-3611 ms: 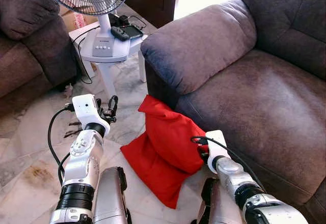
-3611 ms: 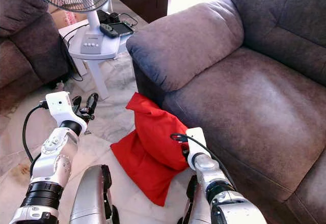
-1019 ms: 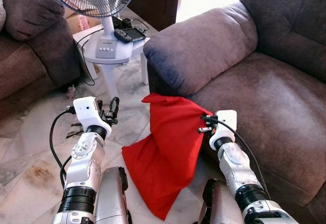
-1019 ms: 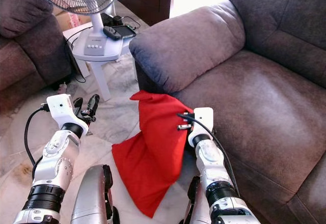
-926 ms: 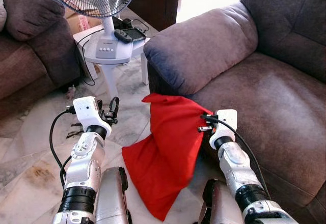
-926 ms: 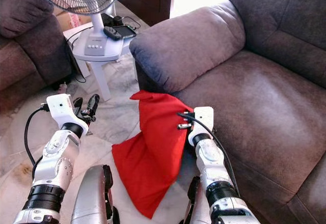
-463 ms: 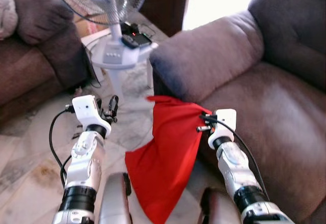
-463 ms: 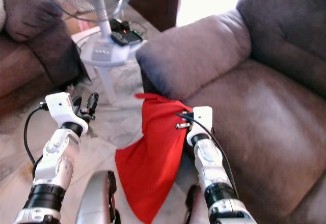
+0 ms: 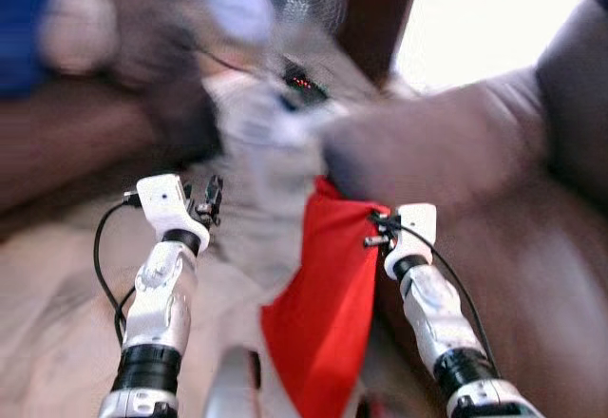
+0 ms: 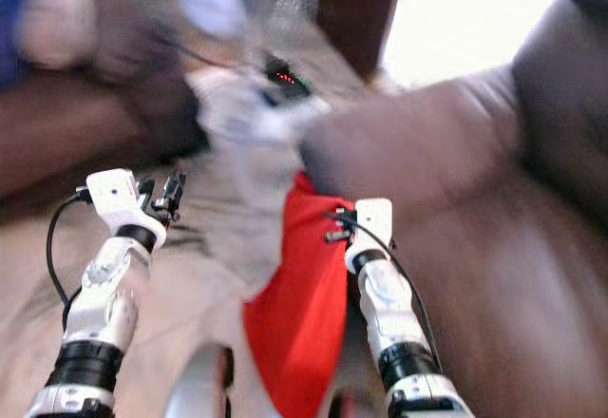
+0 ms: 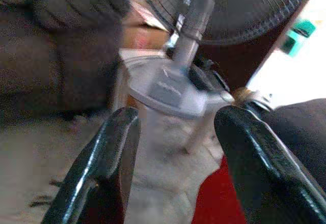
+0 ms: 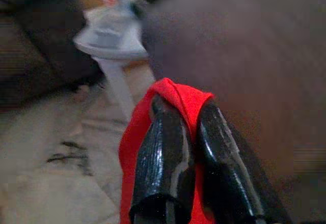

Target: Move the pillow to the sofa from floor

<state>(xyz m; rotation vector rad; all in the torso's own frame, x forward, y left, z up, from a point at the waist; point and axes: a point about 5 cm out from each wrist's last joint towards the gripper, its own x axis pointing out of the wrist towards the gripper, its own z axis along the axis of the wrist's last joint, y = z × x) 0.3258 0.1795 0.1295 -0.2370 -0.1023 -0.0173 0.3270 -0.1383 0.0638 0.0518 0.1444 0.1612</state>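
The red pillow (image 9: 321,304) hangs in a long fold in front of the brown sofa (image 9: 475,152), beside its armrest. My right gripper (image 12: 184,104) is shut on the pillow's top edge (image 12: 175,89), with red cloth bunched between the black fingers (image 12: 163,147). In the eye views the right wrist (image 9: 410,228) sits at the pillow's upper right corner. My left gripper (image 9: 211,195) is raised to the pillow's left, apart from it, and stands open (image 11: 173,117) with nothing between its fingers. Both eye views are heavily blurred.
A standing fan (image 11: 229,5) on a white side table (image 11: 163,84) is ahead on the left, close to the sofa's armrest. A second dark sofa (image 9: 85,133) lies to the far left. Pale marble floor (image 12: 61,152) spreads between the two.
My right gripper has lifted the pillow by its top edge, so it now hangs instead of resting slumped. The head camera has swung upward and the picture has blurred. The left arm stays raised.
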